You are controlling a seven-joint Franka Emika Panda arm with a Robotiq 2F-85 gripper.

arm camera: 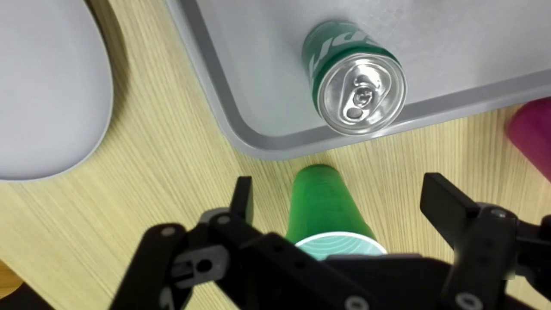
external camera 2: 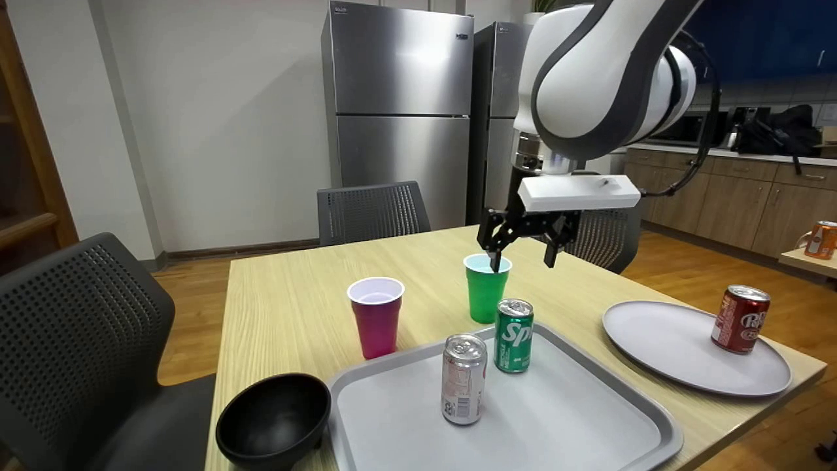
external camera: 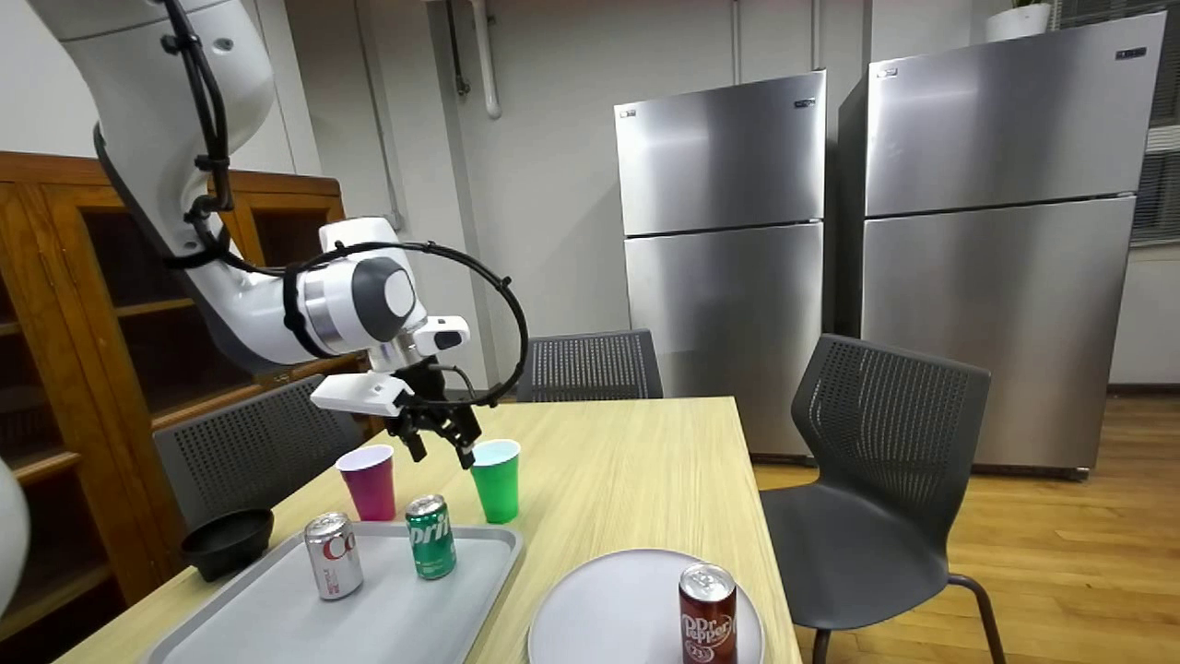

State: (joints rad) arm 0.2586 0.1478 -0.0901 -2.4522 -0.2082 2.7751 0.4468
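Observation:
My gripper [external camera: 442, 456] is open with nothing in its jaws; it also shows in an exterior view [external camera 2: 522, 265] and in the wrist view [arm camera: 337, 189]. It is nearest to an upright green cup [external camera 2: 486, 294] with a white rim, hanging near the rim's height. In the wrist view the green cup [arm camera: 325, 202] shows between the fingers, part of its rim hidden by the gripper; I cannot tell whether they touch. A green Sprite can [arm camera: 361, 94] stands on the grey tray [arm camera: 267, 148] beside the cup. A silver Coke can [external camera 2: 464, 379] stands on the tray too.
A magenta cup [external camera 2: 377, 320] stands beside the tray. A black bowl [external camera 2: 273, 418] sits at the tray's side. A grey plate [external camera 2: 660, 340] holds a Dr Pepper can [external camera 2: 741, 319]. Dark chairs [external camera: 876, 516] stand around the wooden table [external camera: 627, 461].

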